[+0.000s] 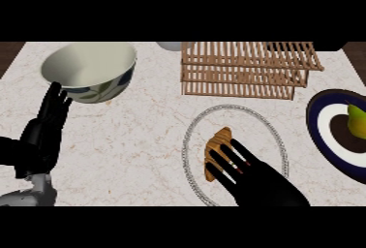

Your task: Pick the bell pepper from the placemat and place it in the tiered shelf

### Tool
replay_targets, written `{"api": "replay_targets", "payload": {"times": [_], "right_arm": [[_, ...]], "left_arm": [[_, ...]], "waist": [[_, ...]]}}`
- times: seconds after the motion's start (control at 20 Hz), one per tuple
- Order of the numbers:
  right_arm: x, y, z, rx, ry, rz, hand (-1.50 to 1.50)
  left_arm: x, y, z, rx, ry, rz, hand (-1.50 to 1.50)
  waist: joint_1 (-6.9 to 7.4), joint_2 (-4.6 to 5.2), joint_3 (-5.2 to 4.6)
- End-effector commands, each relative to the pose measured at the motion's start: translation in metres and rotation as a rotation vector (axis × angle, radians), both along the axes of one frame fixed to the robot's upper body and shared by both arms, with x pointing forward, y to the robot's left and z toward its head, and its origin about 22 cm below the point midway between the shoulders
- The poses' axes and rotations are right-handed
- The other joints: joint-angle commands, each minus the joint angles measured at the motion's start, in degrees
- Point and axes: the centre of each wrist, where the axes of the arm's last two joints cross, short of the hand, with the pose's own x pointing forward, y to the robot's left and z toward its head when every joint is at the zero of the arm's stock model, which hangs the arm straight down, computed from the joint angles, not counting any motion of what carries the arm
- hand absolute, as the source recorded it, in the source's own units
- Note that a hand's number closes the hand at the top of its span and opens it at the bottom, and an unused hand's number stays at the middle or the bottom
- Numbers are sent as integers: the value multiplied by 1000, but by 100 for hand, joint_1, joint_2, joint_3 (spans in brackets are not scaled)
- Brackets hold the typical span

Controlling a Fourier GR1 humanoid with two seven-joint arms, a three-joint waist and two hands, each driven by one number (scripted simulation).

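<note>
An orange-brown bell pepper [217,145] lies on a round white placemat [196,126] with a grey ringed border, right of the counter's middle. My right hand [261,181] comes in from the lower edge with straight fingers lying over the pepper's lower right part, hiding some of it. The wooden slatted tiered shelf [247,68] stands at the back, beyond the placemat. At the left edge my left hand [44,133] rests open, fingers up.
A large white bowl [89,70] with a leaf pattern stands at the back left, just above my left hand. A dark blue and white plate [325,126] holding a yellow-green pear [356,121] sits at the right edge.
</note>
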Motion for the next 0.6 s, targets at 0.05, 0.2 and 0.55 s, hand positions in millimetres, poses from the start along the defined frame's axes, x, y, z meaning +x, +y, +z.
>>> {"api": "replay_targets", "payload": {"times": [0.05,0.2,0.55], "right_arm": [[19,-1,0,-5,14,-5,-150],[12,-24,-24,-29,22,-1,-150],[44,-12,-43,20,22,-7,-150]], "left_arm": [[-7,-9,-12,-5,-10,0,0],[-4,1,12,19,-9,-5,0],[13,3,-2,-6,3,6,0]], "waist": [[5,2,-5],[-8,-1,-2],[5,9,-4]]}}
